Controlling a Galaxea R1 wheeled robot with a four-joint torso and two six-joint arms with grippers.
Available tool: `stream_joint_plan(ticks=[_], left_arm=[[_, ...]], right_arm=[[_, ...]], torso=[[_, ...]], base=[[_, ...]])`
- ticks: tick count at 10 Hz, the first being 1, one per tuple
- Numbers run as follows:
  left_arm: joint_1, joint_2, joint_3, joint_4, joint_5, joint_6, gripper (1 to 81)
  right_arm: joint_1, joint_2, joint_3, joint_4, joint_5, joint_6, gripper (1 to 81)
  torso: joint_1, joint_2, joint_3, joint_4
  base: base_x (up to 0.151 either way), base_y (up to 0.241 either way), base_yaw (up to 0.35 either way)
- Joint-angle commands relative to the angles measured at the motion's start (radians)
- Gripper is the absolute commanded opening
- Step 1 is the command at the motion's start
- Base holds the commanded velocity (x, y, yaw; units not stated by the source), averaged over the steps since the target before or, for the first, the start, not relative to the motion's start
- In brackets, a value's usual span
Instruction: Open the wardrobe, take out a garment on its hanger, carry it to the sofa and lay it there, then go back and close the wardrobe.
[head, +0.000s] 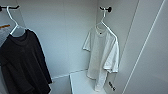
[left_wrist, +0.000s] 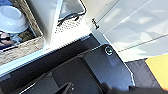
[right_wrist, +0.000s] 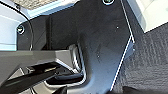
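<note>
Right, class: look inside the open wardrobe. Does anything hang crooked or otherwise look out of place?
The white T-shirt hangs slightly askew on its hanger: it is turned partly sideways and one sleeve droops lower than the other. The black top also sits bunched on its hanger. Nothing looks damaged or fallen.

Floor: dark grey carpet (right_wrist: 150, 62); a yellow patch (left_wrist: 158, 70) at one edge
Basket: woven (left_wrist: 23, 48), holding a white bowl (left_wrist: 12, 18)
Black top: on a white hanger (head: 22, 62), hung at the left
Light: bright and even; pale panels (left_wrist: 135, 27) glare
</note>
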Motion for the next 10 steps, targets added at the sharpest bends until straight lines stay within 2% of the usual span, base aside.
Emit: stream_joint_plan(ticks=[1, 2, 5, 10], left_arm=[[-0.147, -0.094, 0.176, -0.004, 0.073, -0.008, 81.1], [-0.182, -0.129, 0.242, -0.004, 0.073, -0.008, 81.1], [-0.286, -0.207, 0.389, -0.013, 0.133, -0.017, 81.1], [-0.415, -0.249, 0.538, -0.019, 0.162, -0.050, 81.1]], right_arm=[[0.041, -0.001, 0.000, 0.010, -0.062, -0.001, 81.1], [0.040, -0.001, 0.001, 0.010, -0.062, -0.001, 81.1], [0.041, -0.003, -0.003, 0.010, -0.062, -0.001, 81.1], [0.043, -0.003, -0.010, 0.010, -0.062, -0.002, 81.1]], torso=[[0.000, 0.000, 0.000, 0.000], [0.000, 0.000, 0.000, 0.000], [0.000, 0.000, 0.000, 0.000], [0.000, 0.000, 0.000, 0.000]], base=[[0.000, 0.000, 0.000], [0.000, 0.000, 0.000], [0.000, 0.000, 0.000], [0.000, 0.000, 0.000]])
